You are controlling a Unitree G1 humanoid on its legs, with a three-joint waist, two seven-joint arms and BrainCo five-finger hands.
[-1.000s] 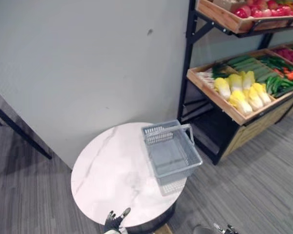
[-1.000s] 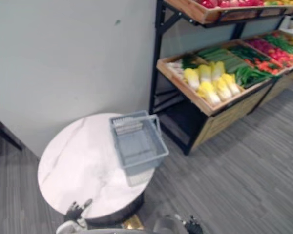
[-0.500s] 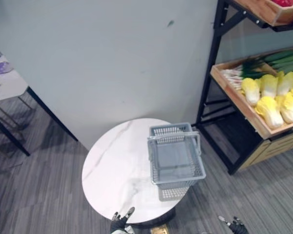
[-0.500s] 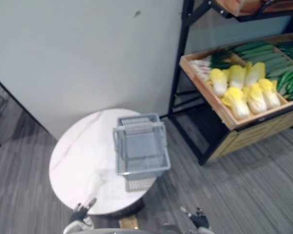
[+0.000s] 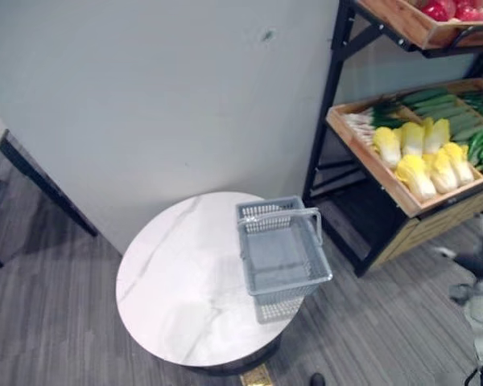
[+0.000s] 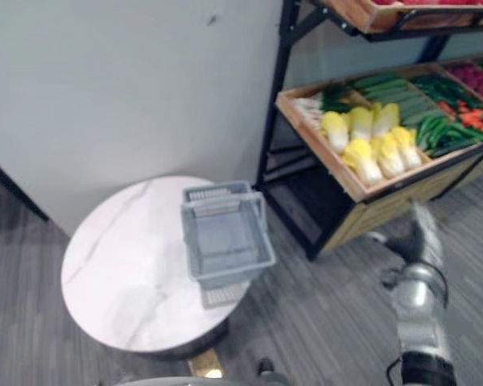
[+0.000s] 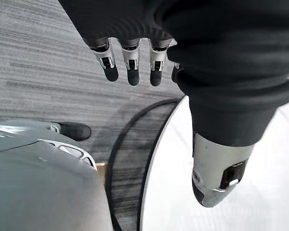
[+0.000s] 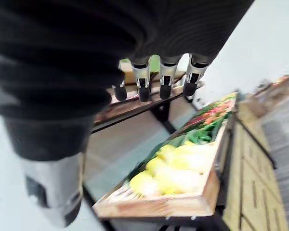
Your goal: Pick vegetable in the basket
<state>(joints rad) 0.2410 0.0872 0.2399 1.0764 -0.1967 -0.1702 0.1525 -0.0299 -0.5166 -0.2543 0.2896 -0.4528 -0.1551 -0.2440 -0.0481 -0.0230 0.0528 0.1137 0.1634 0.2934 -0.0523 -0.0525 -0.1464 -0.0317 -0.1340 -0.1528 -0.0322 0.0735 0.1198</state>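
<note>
the basket (image 5: 283,256) is a grey plastic shopping basket with mesh walls, a rectangular rim and a solid floor. it stands upright on the round white marble table (image 5: 177,281), at the table's side nearest the shelf. one long side overhangs the table edge, its floor is bare, and a grey handle is raised across its top. the vegetables lie well apart from the basket in a tilted wooden crate (image 5: 370,165) on the shelf. pale yellow cabbages (image 5: 412,171) lie side by side in two rows near the crate's lower edge. long dark green vegetables (image 5: 447,112) lie behind them, and white-stemmed green stalks (image 5: 362,121) at the crate's upper corner.
</note>
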